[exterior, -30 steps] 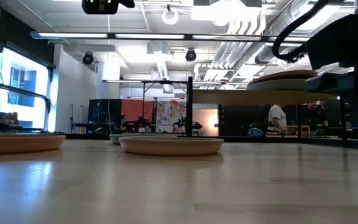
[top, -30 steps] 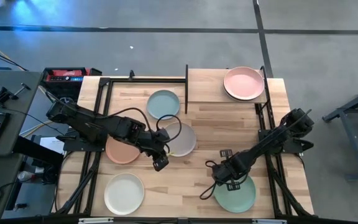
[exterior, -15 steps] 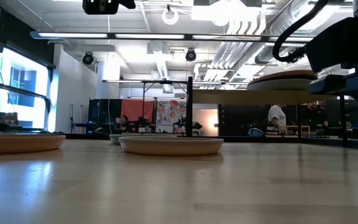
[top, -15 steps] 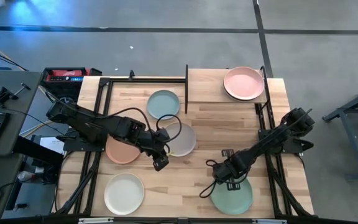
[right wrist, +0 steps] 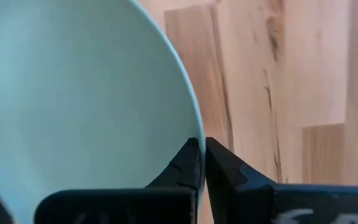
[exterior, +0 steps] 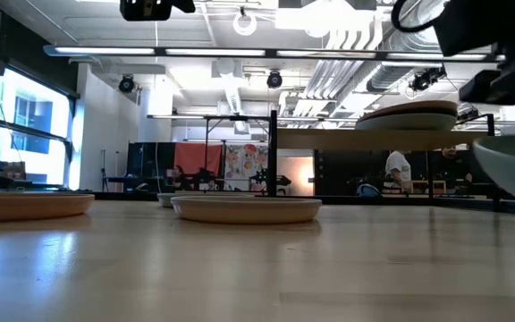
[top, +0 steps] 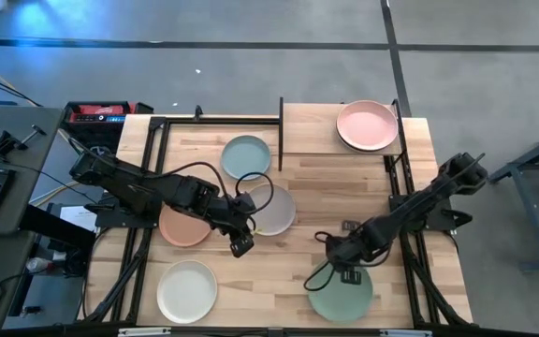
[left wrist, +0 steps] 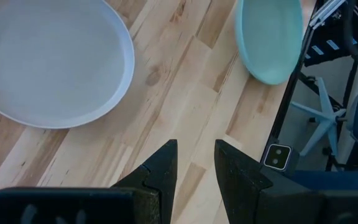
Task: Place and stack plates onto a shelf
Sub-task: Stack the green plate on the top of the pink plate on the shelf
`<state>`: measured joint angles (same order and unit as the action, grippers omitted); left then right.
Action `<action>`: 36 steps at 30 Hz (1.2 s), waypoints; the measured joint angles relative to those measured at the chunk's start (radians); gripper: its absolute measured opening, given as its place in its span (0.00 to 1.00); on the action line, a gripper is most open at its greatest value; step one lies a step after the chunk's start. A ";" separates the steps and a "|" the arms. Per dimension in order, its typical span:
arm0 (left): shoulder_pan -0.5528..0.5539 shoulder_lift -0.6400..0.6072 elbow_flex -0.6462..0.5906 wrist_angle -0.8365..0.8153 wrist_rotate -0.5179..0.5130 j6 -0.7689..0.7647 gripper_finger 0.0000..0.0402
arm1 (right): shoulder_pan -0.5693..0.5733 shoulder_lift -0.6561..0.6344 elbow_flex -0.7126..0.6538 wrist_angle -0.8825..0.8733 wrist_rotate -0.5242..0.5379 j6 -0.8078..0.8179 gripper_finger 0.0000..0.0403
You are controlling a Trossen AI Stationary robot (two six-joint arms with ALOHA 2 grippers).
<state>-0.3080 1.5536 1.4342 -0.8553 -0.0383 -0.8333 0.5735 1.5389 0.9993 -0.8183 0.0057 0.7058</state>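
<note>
I had the right claw clamped on the mint plate's rim, lifted; next it needed carrying to the shelf. Left claw idled open.

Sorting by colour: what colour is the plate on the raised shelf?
Pink: the round matte pink plate, clearest in the high view.
</note>
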 joint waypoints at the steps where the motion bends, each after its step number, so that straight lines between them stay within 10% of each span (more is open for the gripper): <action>1: 0.000 0.000 0.000 0.000 0.000 0.000 0.24 | 0.000 -0.013 0.000 -0.001 0.008 0.015 0.00; 20: 0.000 0.000 0.000 -0.001 -0.173 0.047 0.24 | -0.143 -0.255 0.000 -0.097 0.063 0.300 0.00; 36: 0.144 0.000 0.000 -0.006 -0.363 0.298 0.24 | -0.574 -0.672 0.002 -0.202 0.159 0.394 0.00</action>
<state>-0.1640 1.5536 1.4345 -0.8612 -0.4018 -0.5351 -0.0007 0.8666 1.0008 -1.0201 0.1644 1.1000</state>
